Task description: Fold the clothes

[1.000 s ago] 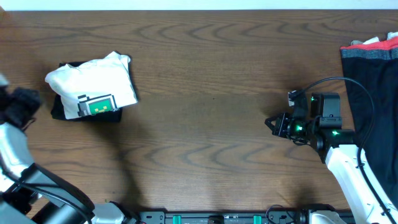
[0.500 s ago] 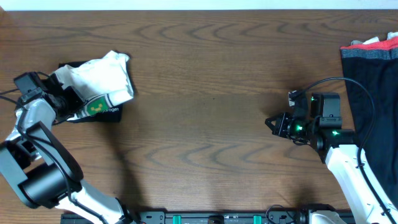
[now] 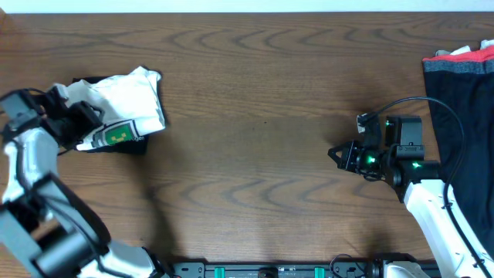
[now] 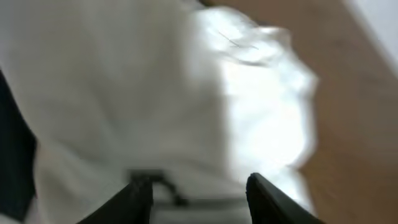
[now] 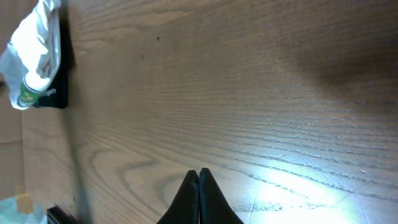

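1. The white T-shirt [image 3: 123, 96] lay bunched and lumpy on top of the black folded shirt [image 3: 137, 146]. Its green logo patch [image 3: 117, 136] sat askew by that shirt's edge nearest the robot.
2. The left gripper [image 3: 77, 122] was at the black shirt's left edge, against the white cloth. In the wrist view its jaws stood partly apart, with blurred white fabric ahead and no cloth visibly pinched.
3. The right gripper [image 3: 340, 154] was well apart from the black shirt, far across the worktop [image 3: 255, 93]. Its fingers were pressed together on nothing.
4. The step in hand looked like settling the T-shirt onto the black shirt, though the bundle seemed too loose to count as folded.
5. The next move probably called for a fresh hold on one loose edge, then drawing it flat without dragging the black shirt beneath.
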### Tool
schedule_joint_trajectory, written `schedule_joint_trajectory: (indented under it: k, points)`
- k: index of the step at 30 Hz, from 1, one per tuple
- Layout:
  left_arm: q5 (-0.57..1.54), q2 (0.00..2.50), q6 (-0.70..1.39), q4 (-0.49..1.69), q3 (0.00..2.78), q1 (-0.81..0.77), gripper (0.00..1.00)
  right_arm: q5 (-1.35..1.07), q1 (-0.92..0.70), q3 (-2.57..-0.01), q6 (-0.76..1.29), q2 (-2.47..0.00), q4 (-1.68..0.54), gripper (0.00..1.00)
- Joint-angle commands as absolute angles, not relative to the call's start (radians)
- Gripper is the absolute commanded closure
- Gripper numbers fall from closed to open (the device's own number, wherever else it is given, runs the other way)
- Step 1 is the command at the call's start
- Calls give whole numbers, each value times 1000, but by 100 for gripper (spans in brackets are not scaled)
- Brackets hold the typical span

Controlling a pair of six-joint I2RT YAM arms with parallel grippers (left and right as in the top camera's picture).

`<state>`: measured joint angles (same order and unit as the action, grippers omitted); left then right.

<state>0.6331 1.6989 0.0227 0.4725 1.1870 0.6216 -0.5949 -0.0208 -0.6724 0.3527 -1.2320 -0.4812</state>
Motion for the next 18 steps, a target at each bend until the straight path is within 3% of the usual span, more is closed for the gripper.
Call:
schedule_joint_trajectory:
  k: [1, 7, 18]
  points:
    - [807, 1533, -30, 570, 1287, 609, 49, -609, -16, -673, 282, -1221, -478, 99]
    - [799, 1307, -163, 874, 1359, 478, 49, -609, -16, -685, 249, -1181, -459, 97]
    - [221, 960, -75, 1311, 1360, 150, 49, -361, -3, -929, 131, -972, -789, 95]
